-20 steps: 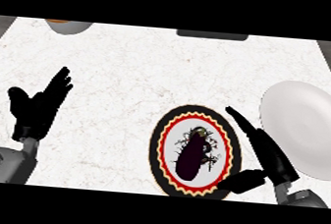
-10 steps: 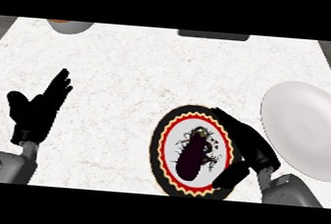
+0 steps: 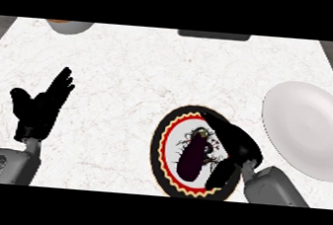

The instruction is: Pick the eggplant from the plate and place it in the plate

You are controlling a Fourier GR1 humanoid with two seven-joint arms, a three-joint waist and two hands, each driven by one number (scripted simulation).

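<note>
The eggplant (image 3: 194, 156) lies lengthwise in the patterned plate (image 3: 163, 149), a white-centred plate with a red and yellow zigzag rim, which sits on the white marbled counter (image 3: 150, 73) close to its near edge and right of the middle. The eggplant's greenish stem end points toward the far edge, and its dark purple body runs back toward the near edge.

The right hand (image 3: 233, 142) is over the right half of that plate, just beside the eggplant and reaching it along its right side. Its fingers are bent inward toward the eggplant, with one dark digit (image 3: 220, 175) showing lower down by the plate's near rim; whether they have closed round the eggplant cannot be told, since black fingers overlap the dark eggplant and the plate's black outer rim. Its grey forearm (image 3: 273, 187) enters from the near edge at the right.

The plain white plate (image 3: 307, 128) rests near the counter's right edge, just beside the patterned plate and apart from it.

The left hand (image 3: 42, 107) is at rest near the left edge, fingers straight and pointing toward the far edge, holding nothing.

A bowl (image 3: 68, 25) shows at the far left corner, and a dark flat object (image 3: 213, 35) sits on the far edge
</note>
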